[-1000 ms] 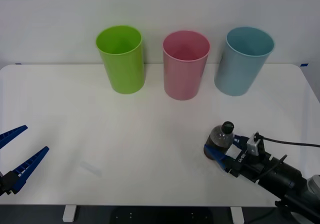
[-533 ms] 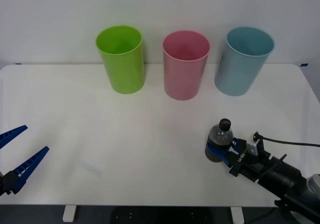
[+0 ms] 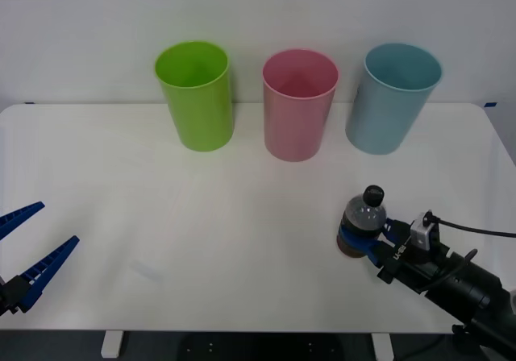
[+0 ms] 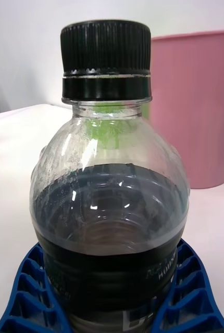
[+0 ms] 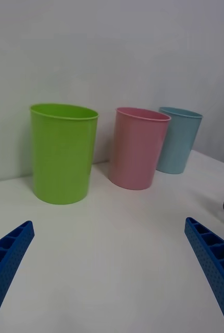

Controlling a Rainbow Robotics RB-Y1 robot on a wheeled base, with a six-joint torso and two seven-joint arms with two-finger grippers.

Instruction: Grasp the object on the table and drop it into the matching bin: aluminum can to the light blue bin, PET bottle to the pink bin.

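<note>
Gripping the PET bottle point(image 3: 364, 224) low on its body, the right pincer point(image 3: 359, 242) has its blue fingers point(image 4: 191, 291) closed against both sides; bottle upright, black cap point(image 4: 106, 60) up, dark liquid filling the lower part. It sits at the table's point(image 3: 242, 208) near right area. Beyond the pincer stand the pink bin point(image 3: 299, 104) and, off to its right, the light blue bin point(image 3: 393, 97), both well apart from it. Lime green bin point(image 3: 196, 94) further left. Left pincer point(image 3: 31, 258) hangs wide open and empty at the near left table edge.
</note>
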